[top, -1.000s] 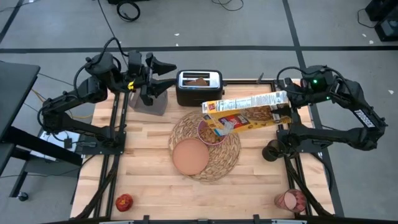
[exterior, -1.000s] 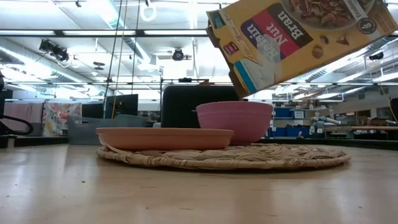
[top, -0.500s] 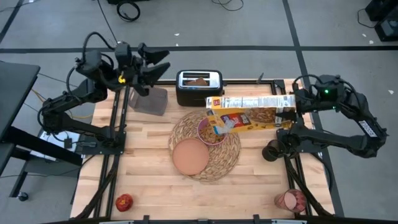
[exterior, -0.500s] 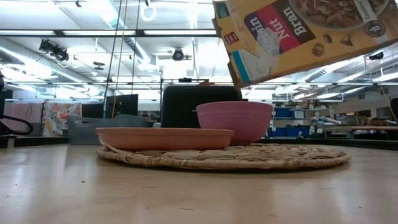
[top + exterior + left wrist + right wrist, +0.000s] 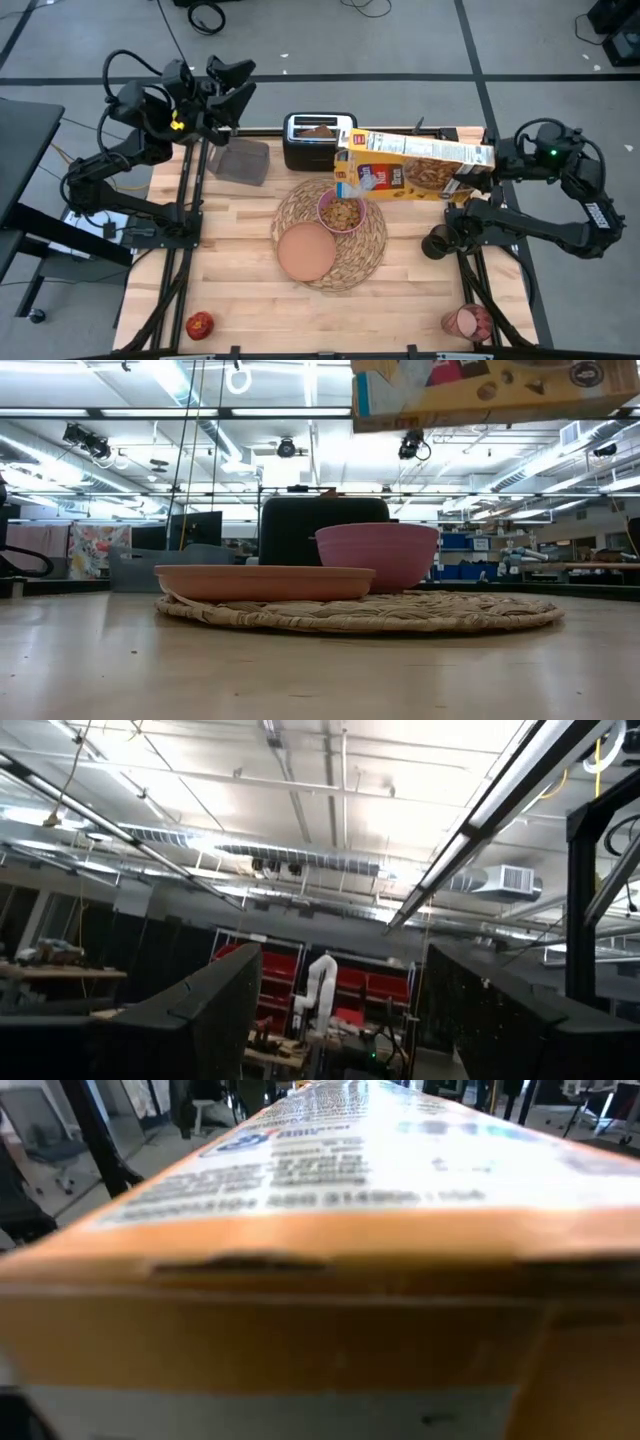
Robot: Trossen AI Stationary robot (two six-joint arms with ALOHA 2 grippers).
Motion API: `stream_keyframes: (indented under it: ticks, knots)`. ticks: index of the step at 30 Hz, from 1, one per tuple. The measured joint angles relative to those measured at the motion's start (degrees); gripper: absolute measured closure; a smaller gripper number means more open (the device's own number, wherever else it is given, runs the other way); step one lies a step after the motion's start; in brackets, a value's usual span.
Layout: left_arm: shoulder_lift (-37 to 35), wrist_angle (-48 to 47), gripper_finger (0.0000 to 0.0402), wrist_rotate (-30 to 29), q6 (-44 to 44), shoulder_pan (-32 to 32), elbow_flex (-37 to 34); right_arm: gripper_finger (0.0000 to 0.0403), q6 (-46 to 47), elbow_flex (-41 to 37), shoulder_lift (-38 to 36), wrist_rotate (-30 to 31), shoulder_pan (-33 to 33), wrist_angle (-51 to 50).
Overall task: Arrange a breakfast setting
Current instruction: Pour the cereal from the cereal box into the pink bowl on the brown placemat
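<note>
A yellow cereal box hangs about level above the table's middle, and my right gripper is shut on it. Its open end is just beyond the pink bowl, which holds cereal. The bowl and the salmon plate sit on the round straw placemat. Toast sticks out of the toaster. The apple lies near-left and the cup near-right. My left gripper is open, raised beyond the far-left corner. The spoon is out of view. My right gripper holds the cereal box by its closed end, the end toward the table's right. It comes in about level from the right, along the box's length. The box is lifted clear and lies near level. In the wrist view the box hides the fingers.
A grey tray lies at the far left beside the toaster. Bare wood stretches across the near half of the table. In the low view the box hangs high above the bowl and plate.
My right gripper has drawn back toward the table's right edge and tipped the cereal box from slanting down at the bowl to about level, so its open end has risen off the bowl. My left gripper has risen and tipped upward, staying open.
</note>
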Motion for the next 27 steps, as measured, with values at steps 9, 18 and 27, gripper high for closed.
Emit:
stream_keyframes:
  ticks: [9, 18, 27]
  knots:
    - [-0.04, -2.32, 0.0111, 1.38, 2.56, -0.01, 0.0, 0.0195, 3.04, 1.78, -0.41, -1.48, 0.0, 8.32]
    - [0.01, -9.61, 0.0111, 5.09, 6.39, -0.03, -0.02, 0.0195, 11.7, 3.59, -0.52, -1.67, 0.0, 31.97]
    - [6.24, -5.61, 0.011, 3.56, 5.06, -2.1, 0.02, 0.0195, 22.19, 2.06, 2.78, 1.48, 0.02, 74.59]
